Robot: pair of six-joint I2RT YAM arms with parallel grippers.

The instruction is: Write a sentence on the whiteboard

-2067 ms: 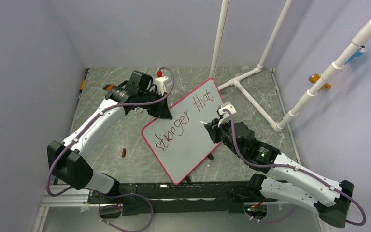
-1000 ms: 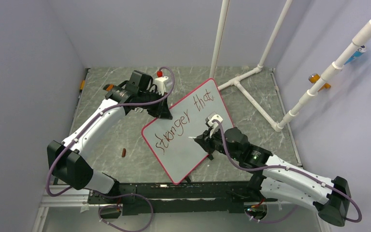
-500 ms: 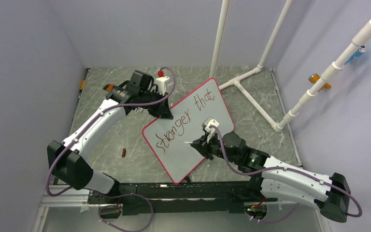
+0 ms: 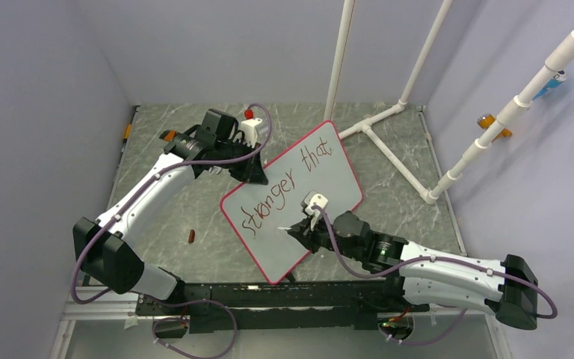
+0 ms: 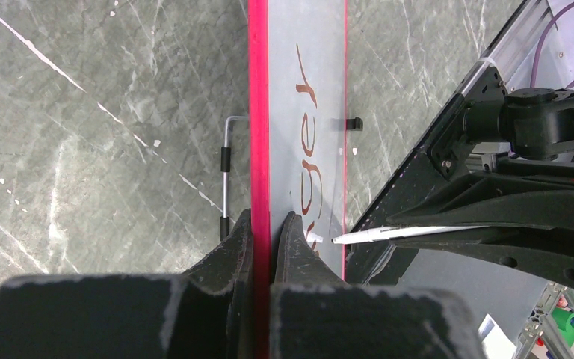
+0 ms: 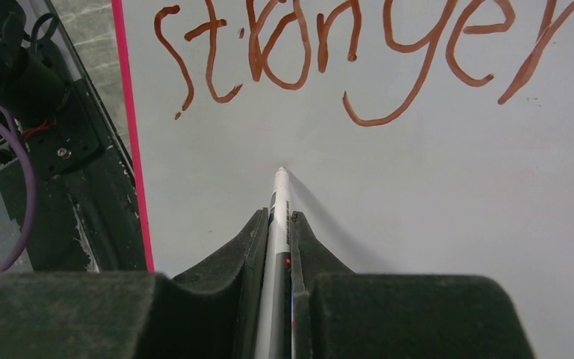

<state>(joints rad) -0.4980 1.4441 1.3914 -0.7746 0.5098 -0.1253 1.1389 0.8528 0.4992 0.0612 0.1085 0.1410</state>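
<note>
Right gripper (image 4: 300, 232), marker (image 6: 277, 200) lower on whiteboard (image 4: 339, 184).

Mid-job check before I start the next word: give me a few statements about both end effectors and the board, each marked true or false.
1. The left end effector is clamped on the whiteboard at its pink rim. True.
2. The right end effector is empty. False: it grips a marker between its fingers.
3. The marker's tip points at bare board below the word "stronger". True.
4. The sentence already shows three words. False: only two can be read, "stronger that".
</note>
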